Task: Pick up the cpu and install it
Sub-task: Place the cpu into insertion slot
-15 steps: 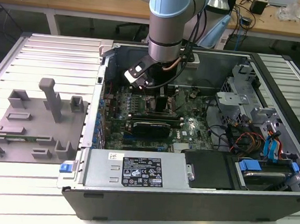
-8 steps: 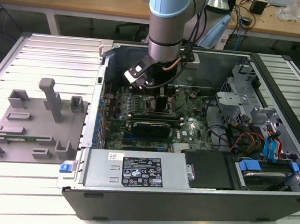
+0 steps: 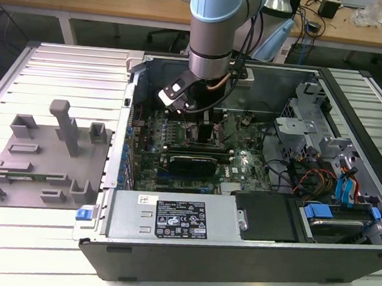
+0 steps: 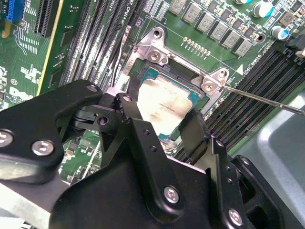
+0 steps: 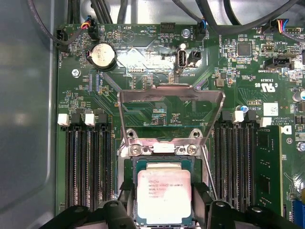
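- With claw [image 5: 164, 212] narrowed to chip width, pinches cpu [image 5: 164, 195] by two opposite edges; sets one black finger [image 4: 131, 114] hard against each side, as seen in both wrist views.
- Reaches arm [image 3: 213, 32] straight down into open case [image 3: 248, 260], claw tip low among the parts on the case floor.
- Leaves grey fixture plate [image 3: 47, 161] well apart, lying outside case on the exterior view's left.
- Passes over drive cage [image 3: 312, 119] and orange and blue cables [image 3: 314, 179] at the exterior view's right of case, well apart from the work.
- Hovers over green board [image 5: 248, 71], between two banks of long dark memory slots [image 5: 88, 162].
- Meets socket [image 5: 162, 150] standing open: load plate [image 5: 171, 91] tilted up on its hinge at one edge of socket, thin lever [image 4: 262, 98] swung free to one side in the second wrist view.
- Holds cpu squarely inside socket outline, pale lid up, sides parallel to metal frame; cannot tell whether fully seated on contacts or just above them.
- Judges pick-up done, going by chip in claw's grip inside case and away from fixture plate.
- Judges placement far along, perhaps all but finished, going by chip's alignment within socket.
- Counts as not yet done: letting go of chip, lowering load plate over lid, latching lever.
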Controlling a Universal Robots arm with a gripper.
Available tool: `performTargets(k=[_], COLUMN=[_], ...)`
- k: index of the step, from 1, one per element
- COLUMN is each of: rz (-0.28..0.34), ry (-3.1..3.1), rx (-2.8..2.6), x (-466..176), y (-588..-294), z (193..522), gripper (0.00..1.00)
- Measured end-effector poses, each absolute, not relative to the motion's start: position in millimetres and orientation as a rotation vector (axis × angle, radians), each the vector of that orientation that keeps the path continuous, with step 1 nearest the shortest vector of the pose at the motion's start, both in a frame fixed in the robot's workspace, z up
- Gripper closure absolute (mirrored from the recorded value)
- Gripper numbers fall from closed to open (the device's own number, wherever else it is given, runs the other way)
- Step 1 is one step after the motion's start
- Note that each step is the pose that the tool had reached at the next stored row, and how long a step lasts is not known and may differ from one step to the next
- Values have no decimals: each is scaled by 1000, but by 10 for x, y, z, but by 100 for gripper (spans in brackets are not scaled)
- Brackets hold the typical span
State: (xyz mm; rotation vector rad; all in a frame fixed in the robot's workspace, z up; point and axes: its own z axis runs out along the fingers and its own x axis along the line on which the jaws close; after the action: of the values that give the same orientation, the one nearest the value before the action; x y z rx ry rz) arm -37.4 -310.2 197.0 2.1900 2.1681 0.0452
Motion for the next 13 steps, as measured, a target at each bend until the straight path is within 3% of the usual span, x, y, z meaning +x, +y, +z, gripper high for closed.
performTargets(k=[13], rz=[45], ry=[2156], rx=[2202], x=[-373], y=[-3103], z=[1970], gripper=[40])
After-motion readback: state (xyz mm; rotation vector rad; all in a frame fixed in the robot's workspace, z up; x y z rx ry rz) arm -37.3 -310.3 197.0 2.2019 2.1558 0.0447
